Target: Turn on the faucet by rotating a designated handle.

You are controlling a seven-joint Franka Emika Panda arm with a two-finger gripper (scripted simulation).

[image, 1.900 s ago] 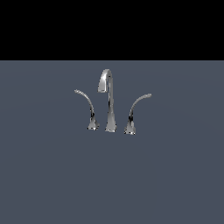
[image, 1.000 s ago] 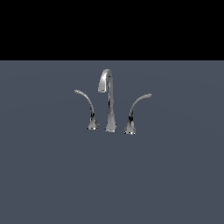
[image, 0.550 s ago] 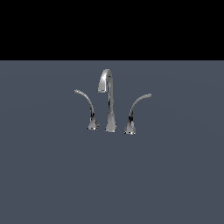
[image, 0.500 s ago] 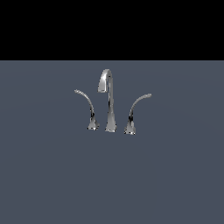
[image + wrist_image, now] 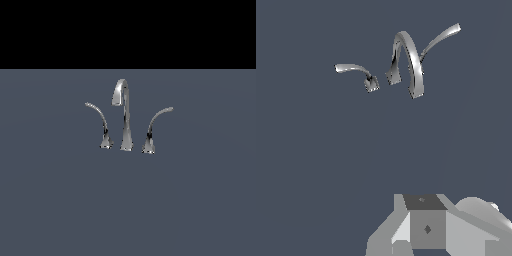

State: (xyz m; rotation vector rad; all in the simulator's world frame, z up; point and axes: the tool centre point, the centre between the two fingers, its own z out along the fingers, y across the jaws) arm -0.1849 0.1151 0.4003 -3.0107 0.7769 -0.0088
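Exterior view. The faucet point(image 5: 125, 120) stands upright on the grey bench point(image 5: 60, 200). The spout point(image 5: 123, 112) serves as landmark: tall, hooked at the top, tapering out to a wider base. The handle point(image 5: 99, 121) rises from a small flared base just beside the spout, on the exterior view's left, and arches away from it to a thin tip. A mirror lever point(image 5: 156, 125) stands just beside the spout on the opposite side and arches the other way. All three parts are shiny chrome with dark reflections. The arm and the hand are not in view here.

Wrist view. The faucet is seen from above and at an angle. The handle point(image 5: 356, 72) curves away from the spout point(image 5: 407, 62); the mirror lever point(image 5: 438, 39) extends from behind the spout. The hand point(image 5: 426, 227) is well apart from the spout, with bare bench between. Only its grey housing shows; the fingers are out of frame, so whether the hand is wide or narrow cannot be told. It holds nothing that can be seen.

Risks, as judged:
- Wrong lever. The two levers are near-identical; approaching on the wrong side of the spout would turn the wrong one.
- Collision. The spout stands taller than the handle and close to it; a careless approach could strike it.
- Slip. The handle is thin, curved and polished; off-centre contact could slide off its tip.
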